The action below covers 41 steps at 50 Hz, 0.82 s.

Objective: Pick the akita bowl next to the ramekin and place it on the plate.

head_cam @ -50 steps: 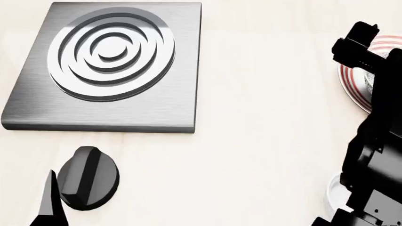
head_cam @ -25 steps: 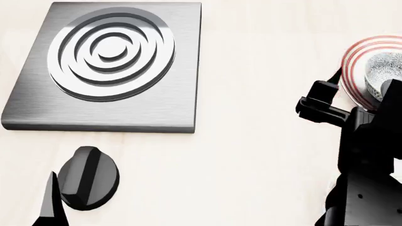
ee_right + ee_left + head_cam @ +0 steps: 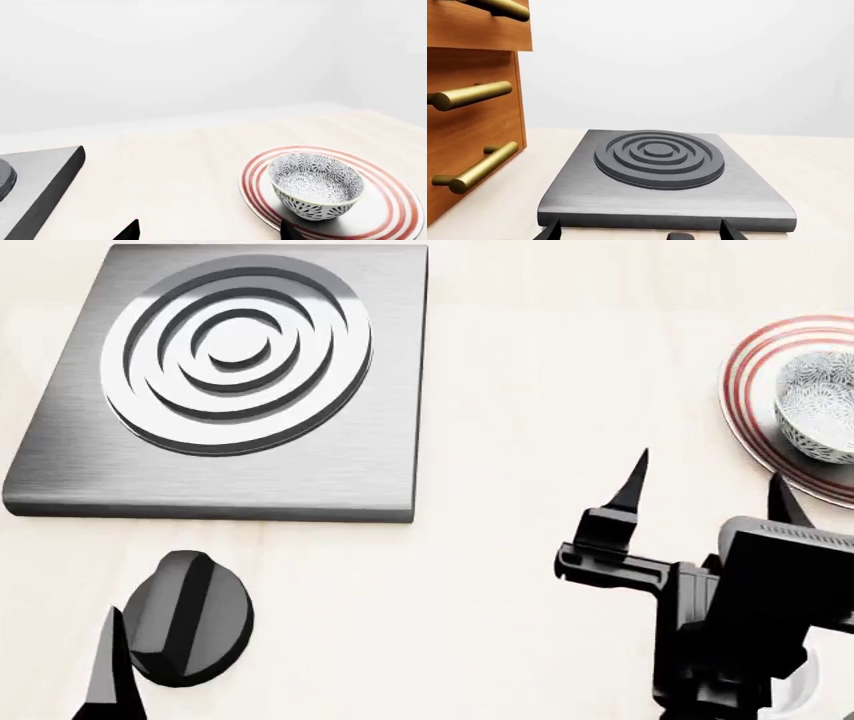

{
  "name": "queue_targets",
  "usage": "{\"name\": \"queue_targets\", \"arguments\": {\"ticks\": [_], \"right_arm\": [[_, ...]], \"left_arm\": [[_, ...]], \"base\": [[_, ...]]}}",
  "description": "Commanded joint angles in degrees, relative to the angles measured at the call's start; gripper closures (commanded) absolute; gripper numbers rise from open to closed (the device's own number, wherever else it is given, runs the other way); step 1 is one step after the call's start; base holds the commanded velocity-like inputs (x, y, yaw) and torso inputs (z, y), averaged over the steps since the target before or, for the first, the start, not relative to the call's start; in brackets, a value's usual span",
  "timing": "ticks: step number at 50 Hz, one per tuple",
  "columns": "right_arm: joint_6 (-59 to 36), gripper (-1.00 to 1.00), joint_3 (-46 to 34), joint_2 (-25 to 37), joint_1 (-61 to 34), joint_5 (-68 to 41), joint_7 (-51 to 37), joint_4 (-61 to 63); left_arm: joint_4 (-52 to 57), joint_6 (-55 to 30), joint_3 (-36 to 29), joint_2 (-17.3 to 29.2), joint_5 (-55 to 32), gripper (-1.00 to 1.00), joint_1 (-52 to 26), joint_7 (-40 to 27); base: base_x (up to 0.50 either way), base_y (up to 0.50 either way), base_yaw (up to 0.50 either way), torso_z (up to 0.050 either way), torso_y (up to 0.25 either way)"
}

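The akita bowl (image 3: 315,185) stands upright inside the plate (image 3: 387,220), on the plate's flat middle within the red rings, its pale inside holding nothing. On the near side of the plate, the right gripper (image 3: 707,490) hangs with both fingertips spread wide, clear of the rim and gripping nothing. Well beyond the plate's far-left side lies the grey burner slab (image 3: 220,380). The left gripper (image 3: 637,231) faces that slab, its tips apart and holding nothing
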<state>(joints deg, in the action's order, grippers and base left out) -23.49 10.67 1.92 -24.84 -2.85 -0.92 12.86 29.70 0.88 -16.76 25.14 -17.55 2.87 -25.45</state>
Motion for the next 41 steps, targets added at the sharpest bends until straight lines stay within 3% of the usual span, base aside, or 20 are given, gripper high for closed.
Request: {"name": "queue_targets", "arguments": {"ticks": [1,19,41], "right_arm": [[3.28,-1.0,-4.16,0.81,5.46,-1.19,-1.05,4.78],[0.99,-1.0,-10.42,2.56,9.19,0.44,-3.82,18.97],[5.97,-1.0,-15.73,4.58,13.63,4.33,-7.3,22.83]], "left_arm": [[-0.11,0.06,-0.02,0.07,-0.21,-1.0,-0.04,-0.1],[0.09,-0.25,0.09,0.24,-0.65,-1.0,-0.21,-0.43],[-0.09,0.21,-0.07,0.16,-0.6,-1.0,-0.12,-0.79]], "base": [[0.0,0.0,0.0,0.0,0.0],[0.0,0.0,0.0,0.0,0.0],[0.0,0.0,0.0,0.0,0.0]]}}
